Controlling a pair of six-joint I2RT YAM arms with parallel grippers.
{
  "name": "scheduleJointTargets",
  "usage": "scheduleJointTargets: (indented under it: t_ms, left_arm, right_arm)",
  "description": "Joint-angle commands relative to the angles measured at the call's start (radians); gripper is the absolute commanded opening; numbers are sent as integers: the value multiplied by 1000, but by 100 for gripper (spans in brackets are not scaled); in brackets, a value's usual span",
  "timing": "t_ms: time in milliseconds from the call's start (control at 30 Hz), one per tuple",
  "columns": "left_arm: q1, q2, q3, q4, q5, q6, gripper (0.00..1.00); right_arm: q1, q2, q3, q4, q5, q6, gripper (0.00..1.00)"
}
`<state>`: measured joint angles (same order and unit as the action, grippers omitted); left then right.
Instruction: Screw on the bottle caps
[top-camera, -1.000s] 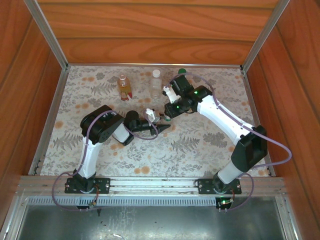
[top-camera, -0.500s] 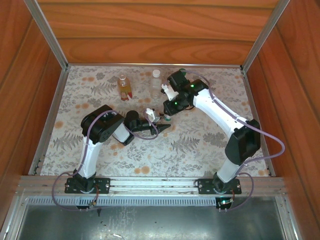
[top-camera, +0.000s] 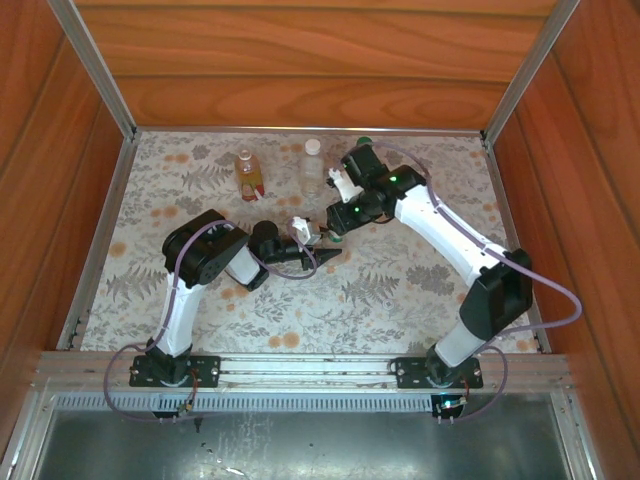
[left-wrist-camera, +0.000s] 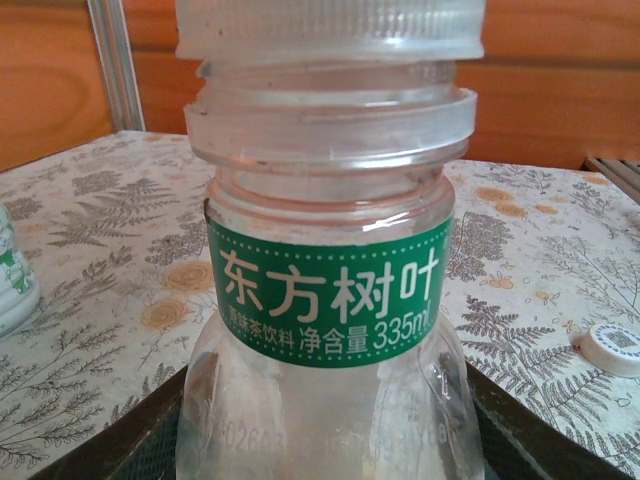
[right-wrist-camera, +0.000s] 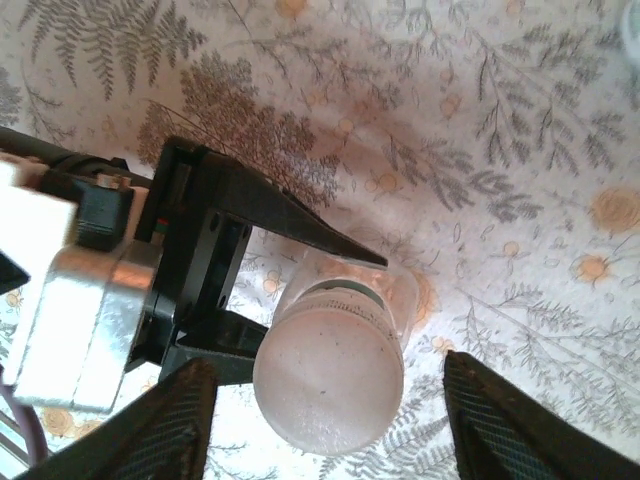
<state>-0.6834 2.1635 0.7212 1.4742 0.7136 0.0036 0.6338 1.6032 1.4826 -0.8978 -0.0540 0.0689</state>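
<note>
A clear bottle (left-wrist-camera: 325, 300) with a green label stands upright, and my left gripper (left-wrist-camera: 325, 445) is shut on its lower body. A pale cap (left-wrist-camera: 325, 25) sits on its neck, with threads showing beneath it. In the right wrist view that cap (right-wrist-camera: 328, 385) lies directly below, and my right gripper (right-wrist-camera: 345, 430) is open with both fingers (right-wrist-camera: 180, 420) well clear of it. From above, the right gripper (top-camera: 338, 225) hovers over the left gripper (top-camera: 325, 248) at the table's middle. Another white cap (left-wrist-camera: 612, 348) lies loose on the table to the right.
An amber bottle (top-camera: 247, 172) and a clear bottle with a white cap (top-camera: 313, 165) stand at the back. A dark green cap (top-camera: 365, 141) lies behind the right arm. A white printed bottle (left-wrist-camera: 10, 285) is at the left edge. Wooden walls (top-camera: 320, 60) enclose the floral table (top-camera: 400, 290).
The right arm swung slightly left and back, then returned; its gripper stays above the held bottle. The left arm has not moved.
</note>
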Motion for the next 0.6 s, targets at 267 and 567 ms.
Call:
scheduleJointTargets:
  t_ms: [267, 567]
  left_arm:
    - [-12, 30, -8, -57, 35, -10, 56]
    - [-12, 27, -9, -56, 36, -11, 56]
  right_arm:
    - [-114, -67, -90, 113, -184, 37, 45]
    - [-140, -11, -100, 121, -252, 19, 34]
